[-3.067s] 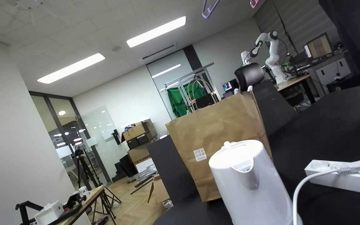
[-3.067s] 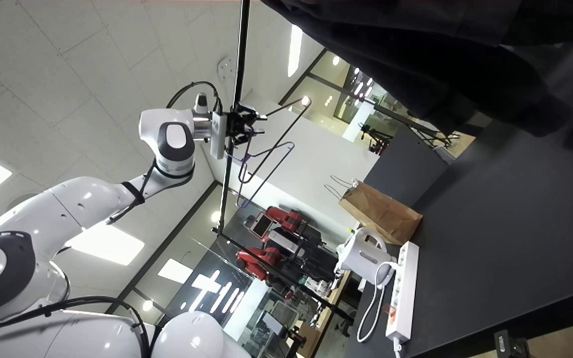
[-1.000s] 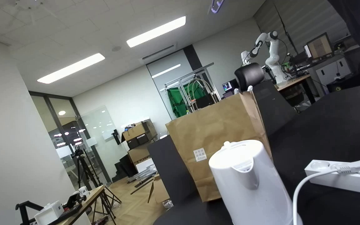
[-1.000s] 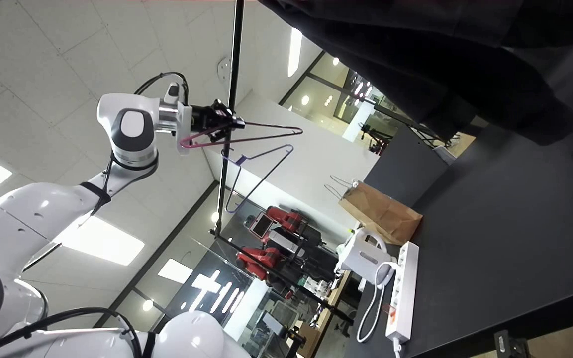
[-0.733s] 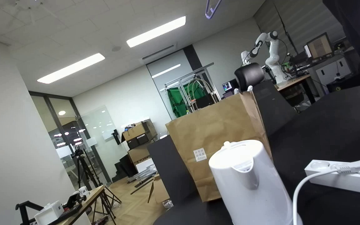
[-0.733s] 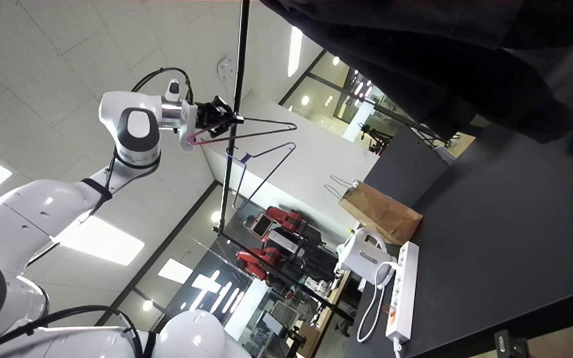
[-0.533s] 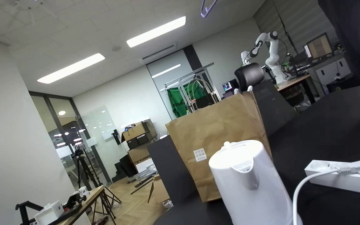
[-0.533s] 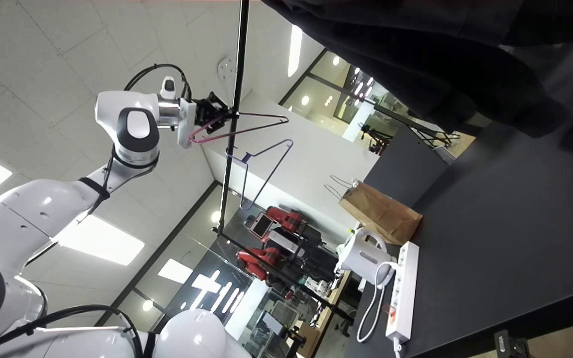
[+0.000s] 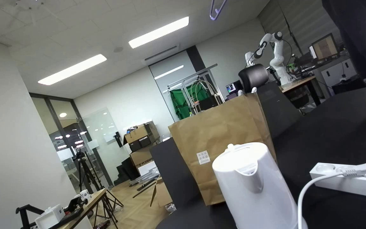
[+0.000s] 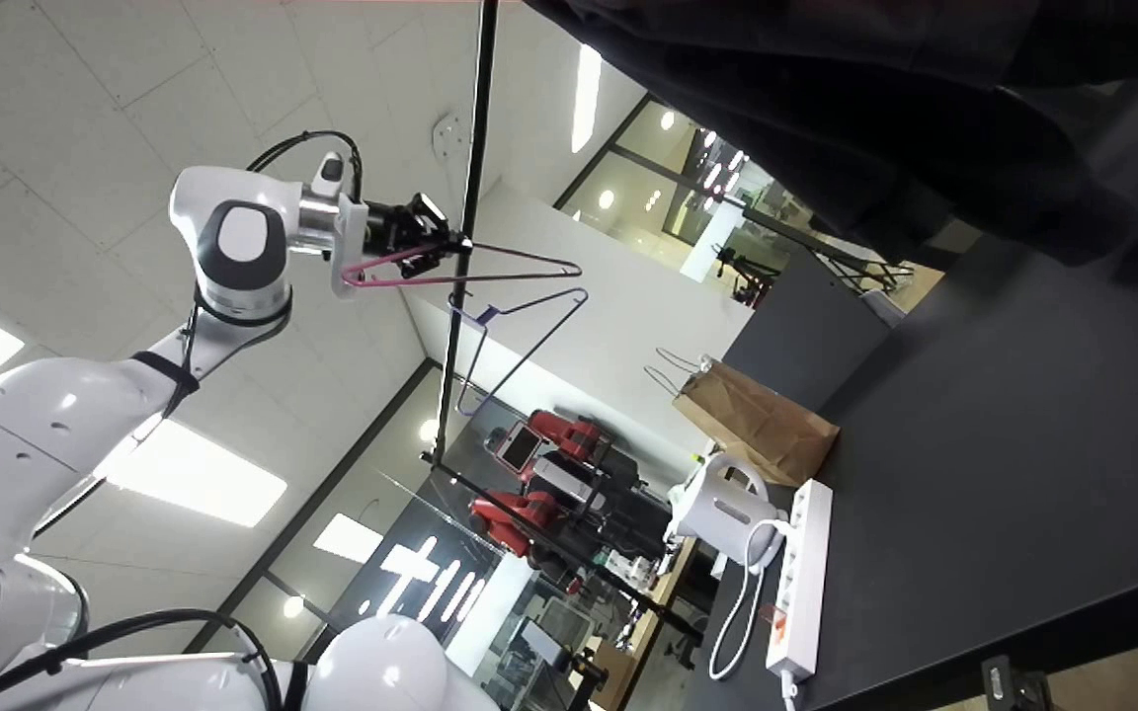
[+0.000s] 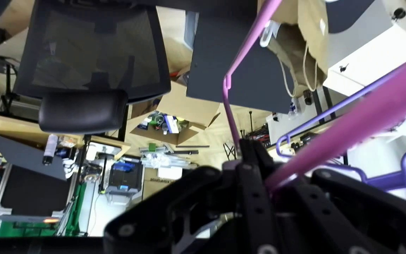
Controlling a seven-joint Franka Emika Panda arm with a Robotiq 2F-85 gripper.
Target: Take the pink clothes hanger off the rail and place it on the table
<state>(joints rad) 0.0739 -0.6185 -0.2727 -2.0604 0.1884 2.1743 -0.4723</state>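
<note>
1. The gripper (image 11: 256, 151) is drawn narrow, its fingers (image 11: 250, 183) pinching the pink clothes hanger (image 11: 347, 134), apparently near the neck where the sloping sides meet.
2. The pink clothes hanger is up beside the rail (image 10: 480, 99), well apart from the table (image 10: 1004, 395). The gripper hides its hook, so I cannot tell whether it hangs on the rail or is free.
3. It looks light and fairly stiff, probably smooth plastic. A modest squeeze should carry it, though the thin bar may twist or slide if a corner catches. The neck seems the best hold, since the weight balances there; held by a corner, it would likely swing and flex.
4. Near it, a purple hanger (image 10: 529, 352) hangs from the rail, and the two could snag.
5. Farther off, a kettle (image 10: 712, 518), a paper bag (image 10: 767, 420) and a power strip (image 10: 801, 583) sit on the table; setting the hanger down flat, away from them, seems wisest.
</note>
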